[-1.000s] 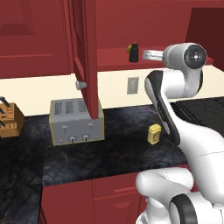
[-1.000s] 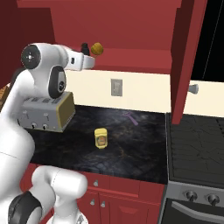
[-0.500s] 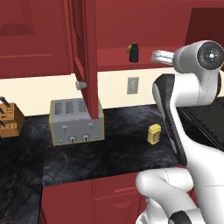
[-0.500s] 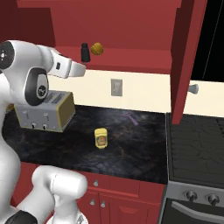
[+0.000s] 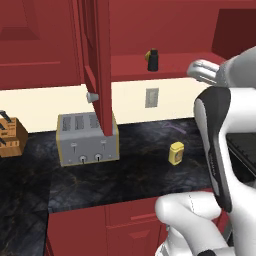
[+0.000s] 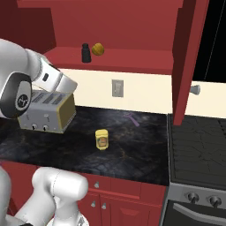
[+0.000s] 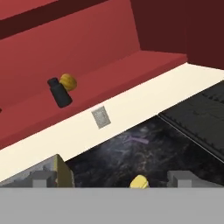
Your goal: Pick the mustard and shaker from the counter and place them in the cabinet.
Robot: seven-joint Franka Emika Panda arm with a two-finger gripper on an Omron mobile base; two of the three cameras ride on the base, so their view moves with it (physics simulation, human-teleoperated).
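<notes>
Pincer (image 7: pixel 113 180): you have it spread, gripping nothing, raised over the black marbled stone counter (image 6: pixel 132 145) | Done: small dark cylindrical shaker (image 6: pixel 86 53) stands on the red cabinet shelf (image 6: pixel 132 62) | Target: squat yellow mustard bottle (image 6: pixel 102 139) stands upright on the counter, below the pincer and between its tips | Judgement: you descend next.
</notes>
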